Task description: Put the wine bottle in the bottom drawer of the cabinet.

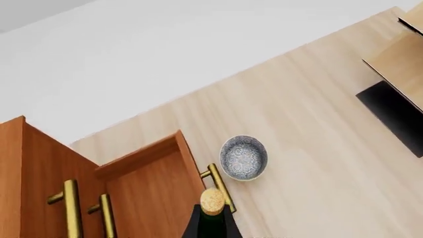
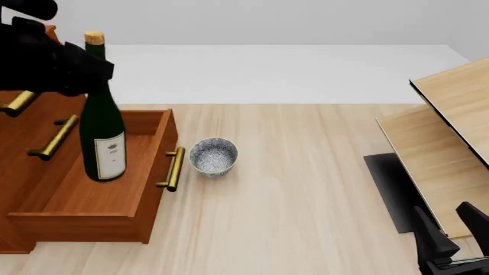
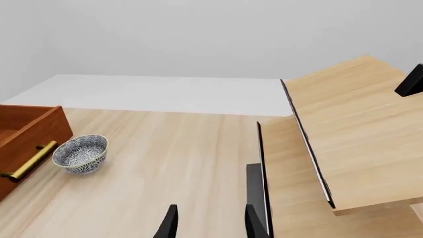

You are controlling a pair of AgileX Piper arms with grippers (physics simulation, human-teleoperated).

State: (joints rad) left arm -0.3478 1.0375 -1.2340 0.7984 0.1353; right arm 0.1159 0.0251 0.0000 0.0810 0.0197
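In the left wrist view, the cork of the wine bottle (image 1: 212, 201) was seen right ahead of the camera, with the open bottom drawer (image 1: 148, 191) under it and one grey speckled cup (image 1: 243, 157) just beside the drawer's handle. The fingers themselves were partly shown there.

In the front view, the one bottle was held upright, its long axis nearly vertical, by the left hand (image 2: 77, 69) clenched on the neck just below the cork. Its base appeared to be inside the drawer box or just above its floor; contact could not be told. The drawer was pulled out of the cabinet (image 2: 23, 123), and three brass handles were counted. The right hand (image 2: 450, 232) was well apart, so the left arm was clearly the nearer one. A straight lowering was judged to be needed.

In the right wrist view, the right hand's fingers (image 3: 170, 224) were spread and held nothing above the counter (image 3: 185, 163).
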